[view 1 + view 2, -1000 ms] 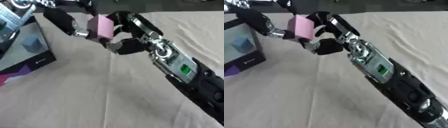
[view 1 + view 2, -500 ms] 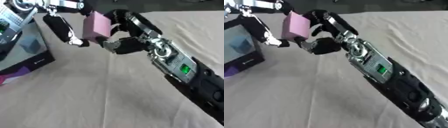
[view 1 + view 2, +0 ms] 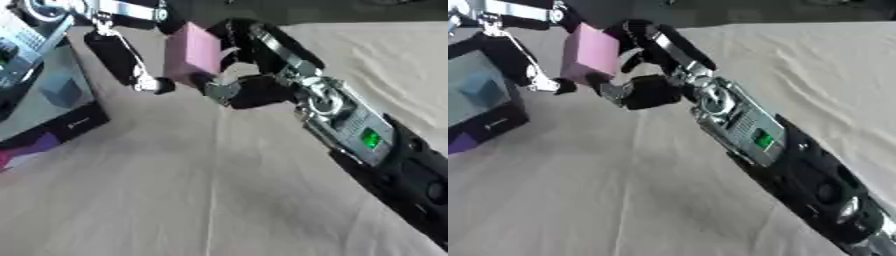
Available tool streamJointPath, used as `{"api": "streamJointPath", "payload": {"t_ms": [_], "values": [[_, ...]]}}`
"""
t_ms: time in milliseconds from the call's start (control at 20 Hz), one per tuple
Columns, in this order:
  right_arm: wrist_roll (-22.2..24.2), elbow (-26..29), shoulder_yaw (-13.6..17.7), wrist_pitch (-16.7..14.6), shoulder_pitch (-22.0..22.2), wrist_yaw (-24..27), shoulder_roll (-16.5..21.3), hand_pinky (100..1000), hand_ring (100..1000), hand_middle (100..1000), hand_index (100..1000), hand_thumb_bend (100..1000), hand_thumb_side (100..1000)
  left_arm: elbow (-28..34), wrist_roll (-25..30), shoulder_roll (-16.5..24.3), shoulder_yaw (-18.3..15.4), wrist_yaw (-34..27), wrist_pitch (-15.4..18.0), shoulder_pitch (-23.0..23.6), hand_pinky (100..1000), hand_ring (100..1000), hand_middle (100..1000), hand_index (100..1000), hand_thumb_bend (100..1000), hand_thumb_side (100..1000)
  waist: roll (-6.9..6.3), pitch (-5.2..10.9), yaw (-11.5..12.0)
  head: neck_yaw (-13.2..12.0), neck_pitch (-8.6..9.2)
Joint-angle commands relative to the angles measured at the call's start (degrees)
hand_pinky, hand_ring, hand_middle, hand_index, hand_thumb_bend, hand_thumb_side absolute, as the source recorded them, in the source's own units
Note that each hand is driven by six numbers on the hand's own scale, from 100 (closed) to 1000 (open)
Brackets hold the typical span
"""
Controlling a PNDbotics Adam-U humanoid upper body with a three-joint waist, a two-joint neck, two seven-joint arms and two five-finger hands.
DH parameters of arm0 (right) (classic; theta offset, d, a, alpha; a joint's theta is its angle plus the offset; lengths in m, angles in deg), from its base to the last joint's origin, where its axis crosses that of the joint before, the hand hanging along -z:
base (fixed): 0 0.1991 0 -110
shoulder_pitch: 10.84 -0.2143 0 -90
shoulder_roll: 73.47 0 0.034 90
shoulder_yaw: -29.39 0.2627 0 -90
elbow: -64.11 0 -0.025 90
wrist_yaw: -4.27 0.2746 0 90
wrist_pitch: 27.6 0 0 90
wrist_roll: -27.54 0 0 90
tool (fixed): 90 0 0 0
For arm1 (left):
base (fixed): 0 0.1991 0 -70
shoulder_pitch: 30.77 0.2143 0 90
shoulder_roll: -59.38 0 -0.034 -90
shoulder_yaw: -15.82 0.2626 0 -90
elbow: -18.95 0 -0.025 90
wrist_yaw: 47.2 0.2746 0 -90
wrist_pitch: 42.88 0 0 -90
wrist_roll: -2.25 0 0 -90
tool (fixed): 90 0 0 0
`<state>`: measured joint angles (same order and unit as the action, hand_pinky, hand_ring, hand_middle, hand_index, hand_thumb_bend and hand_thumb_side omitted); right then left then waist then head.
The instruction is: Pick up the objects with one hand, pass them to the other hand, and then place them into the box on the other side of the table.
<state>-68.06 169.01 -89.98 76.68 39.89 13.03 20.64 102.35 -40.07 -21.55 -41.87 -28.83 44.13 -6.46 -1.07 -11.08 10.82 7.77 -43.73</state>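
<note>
Handover under way above the cloth-covered table (image 3: 175,200). Pink block (image 3: 192,55) held in the air near the table's far left part, pinched by the right hand (image 3: 254,75): fingers curled over its far side, thumb tucked against its lower right corner. Right forearm stretching back toward the lower right corner, a green light showing on its casing.

Left hand (image 3: 118,55) just beside the block on its left, dark fingers spread open toward the block, one above and one below, nothing closed between them. Contact with the block's left face hard to make out; seemingly close but not yet gripping.

Box (image 3: 48,100) at the left edge, dark-sided, with a blue cube lying in it, lying below and to the left of the left hand, well under the block.

Judged step: the pass from right hand to left, not yet completed. Next move likely calls for the left fingers to curl round the block's free faces, then release by the right thumb and fingers only once that hold is set, then a short carry leftward and down into the box. Risk of a drop if released too soon.
</note>
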Motion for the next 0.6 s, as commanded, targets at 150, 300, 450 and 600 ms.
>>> {"api": "streamJointPath", "payload": {"t_ms": [150,300,450,600], "values": [[0.4,0.9,0.1,0.1,-0.9,-0.1,0.7,617,730,476,426,236,100,1.2,-5.5,-0.1,-0.6,-1.9,-3.1,-1.1,932,847,693,739,174,501,0.53,1.03,0.0,0.0,0.55],[0.5,0.8,0.1,0.2,-0.9,-0.2,0.6,616,730,476,426,236,100,1.3,-6.3,-0.1,-0.3,-2.6,-4.3,-1.0,932,845,689,736,147,535,0.59,0.97,0.0,0.0,0.64],[0.5,0.8,0.0,0.1,-0.8,-0.2,0.6,616,730,476,425,236,100,1.4,-6.9,-0.3,-0.2,-3.1,-5.1,-1.0,929,841,678,725,100,526,0.72,0.91,0.1,-0.1,0.73],[0.6,0.7,0.0,0.1,-0.8,-0.3,0.5,615,729,476,424,245,100,1.5,-8.0,-0.5,0.1,-3.7,-6.3,-1.0,923,832,657,694,100,500,0.80,0.85,0.1,-0.3,0.81]]}}
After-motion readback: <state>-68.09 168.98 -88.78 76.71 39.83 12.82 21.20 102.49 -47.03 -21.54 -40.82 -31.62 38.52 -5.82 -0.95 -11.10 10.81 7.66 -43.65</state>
